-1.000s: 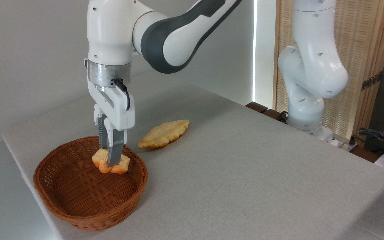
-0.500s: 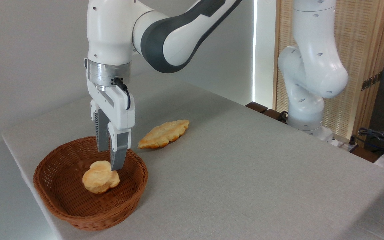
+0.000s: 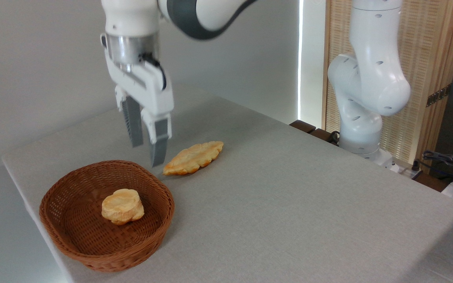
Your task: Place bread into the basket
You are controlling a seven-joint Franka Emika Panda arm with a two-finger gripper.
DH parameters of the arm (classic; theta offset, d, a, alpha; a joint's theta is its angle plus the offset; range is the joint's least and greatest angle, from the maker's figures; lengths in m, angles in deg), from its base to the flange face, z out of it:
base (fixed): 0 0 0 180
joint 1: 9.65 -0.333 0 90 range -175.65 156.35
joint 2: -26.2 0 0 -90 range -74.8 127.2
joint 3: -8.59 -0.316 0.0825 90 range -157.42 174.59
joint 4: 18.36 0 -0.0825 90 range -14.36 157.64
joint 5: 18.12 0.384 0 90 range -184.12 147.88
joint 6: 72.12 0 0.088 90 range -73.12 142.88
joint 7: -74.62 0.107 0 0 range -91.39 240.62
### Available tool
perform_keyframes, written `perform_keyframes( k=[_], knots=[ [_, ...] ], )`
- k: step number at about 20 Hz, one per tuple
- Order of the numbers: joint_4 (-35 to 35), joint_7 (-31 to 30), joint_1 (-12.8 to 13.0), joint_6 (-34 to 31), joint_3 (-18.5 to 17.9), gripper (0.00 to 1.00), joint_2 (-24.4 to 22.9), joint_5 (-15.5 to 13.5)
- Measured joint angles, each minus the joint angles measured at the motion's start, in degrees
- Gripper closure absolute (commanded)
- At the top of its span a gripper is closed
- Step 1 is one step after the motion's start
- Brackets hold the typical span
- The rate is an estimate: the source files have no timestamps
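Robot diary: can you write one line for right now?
bread: in basket | gripper: open, empty, above table | pastry: on table

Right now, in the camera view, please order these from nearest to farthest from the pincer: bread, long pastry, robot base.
From the pincer:
1. Long pastry, on the table just right of the fingertips.
2. Bread, below, inside the basket.
3. Robot base, far right, beyond the table edge.

Grey table (image 3: 289, 204) with two things on it

The wicker basket (image 3: 73, 243) stands near the left front corner. The long flat pastry (image 3: 193, 157) lies just beside it, toward the back, not touching the rim.
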Motion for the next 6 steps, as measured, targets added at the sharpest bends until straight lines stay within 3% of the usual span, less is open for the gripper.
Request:
perform_keyframes(
  k=[3, 6],
  knots=[
    [-3.0, -0.8, -0.1, -5.1, -1.3, 0.0, -1.1, 0.0],
    [-4.0, -0.8, -0.2, -6.2, -2.7, 0.0, -1.1, 0.0]
  ],
)
